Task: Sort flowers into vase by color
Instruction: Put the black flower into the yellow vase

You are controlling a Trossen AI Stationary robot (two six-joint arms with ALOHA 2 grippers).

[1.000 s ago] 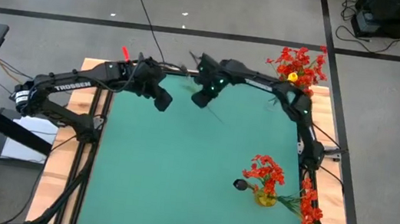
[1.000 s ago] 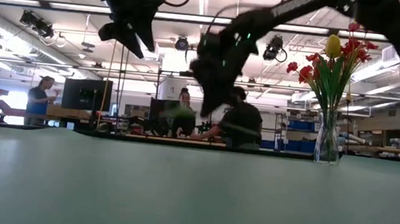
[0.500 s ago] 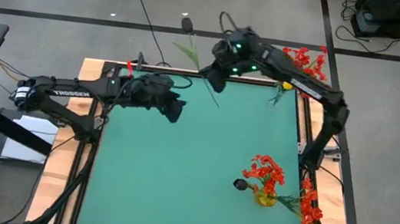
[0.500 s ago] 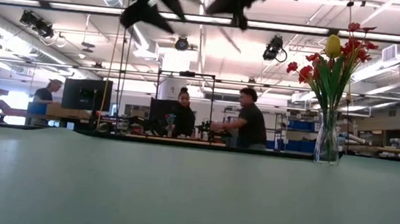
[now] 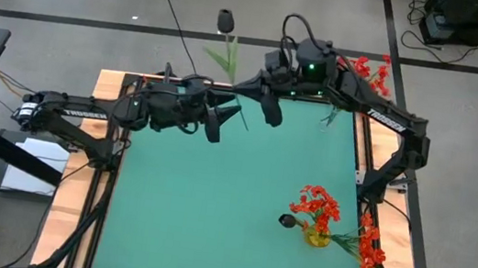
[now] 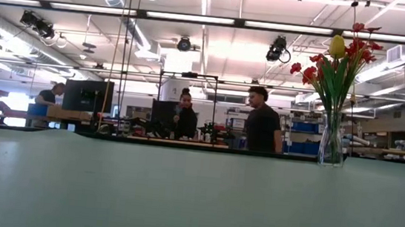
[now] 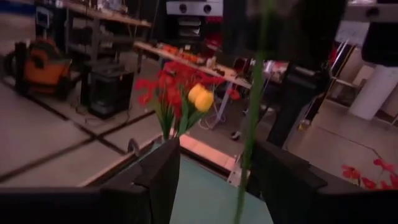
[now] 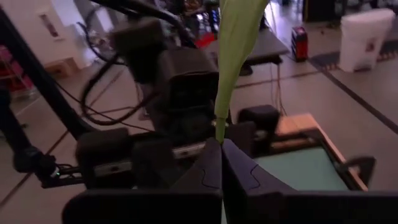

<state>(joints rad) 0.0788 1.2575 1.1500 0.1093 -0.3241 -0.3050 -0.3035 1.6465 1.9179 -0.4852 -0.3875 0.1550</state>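
The green table (image 5: 210, 214) bears a yellow vase (image 5: 317, 236) (red flowers (image 5: 317, 204) in it).

"TROSSEN" in white lettering along left arm (image 5: 75, 113); same brand on right arm (image 5: 378, 114), barely legible.

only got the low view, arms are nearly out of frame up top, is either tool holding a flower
observer: yes, the right tool is shut on the green stem of a dark-headed flower, held up over the far edge of the table.
operator: and the left one
observer: the left tool is open, with that same stem passing between its fingers; i can't tell whether they touch it.
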